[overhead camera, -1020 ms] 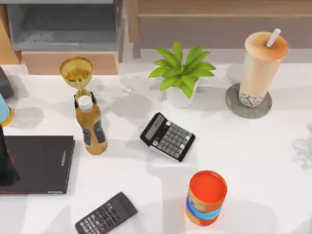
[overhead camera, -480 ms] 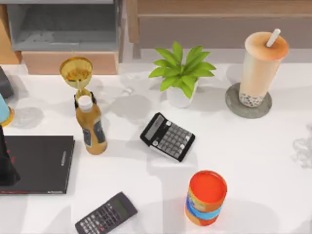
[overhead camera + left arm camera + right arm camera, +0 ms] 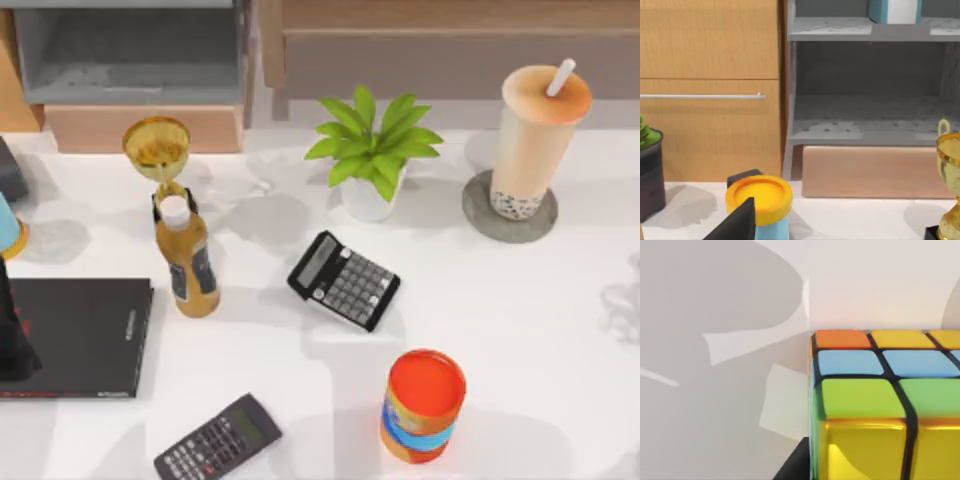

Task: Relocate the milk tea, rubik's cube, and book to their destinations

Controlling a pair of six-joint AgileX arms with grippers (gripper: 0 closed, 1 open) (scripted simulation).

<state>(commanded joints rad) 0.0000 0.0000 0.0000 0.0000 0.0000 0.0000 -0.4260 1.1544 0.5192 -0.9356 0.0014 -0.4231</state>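
White tabletop [image 3: 520,320] with the milk tea [image 3: 535,140] upright on a round grey coaster [image 3: 478,215] at the top view's far right; left arm is a dark shape at that view's left edge [image 3: 12,330], over the thin black book [image 3: 85,335], its gripper cut off by the frame; can't tell how far its fingers are spread; left wrist view looks level at a grey shelf unit [image 3: 870,75], with the light-blue book [image 3: 894,10] standing on the upper shelf, mostly cropped; ahead of and below that camera sits a yellow-lidded blue container [image 3: 760,200], a dark wedge [image 3: 737,225] partly covering it; gold trophy [image 3: 947,185] cut off at the frame edge; right wrist view sits very close to the rubik's cube [image 3: 880,405], cube on the white surface and running out of frame; a dark sliver [image 3: 795,467] beside the cube is too cropped to identify; right fingers' spread can't be told.
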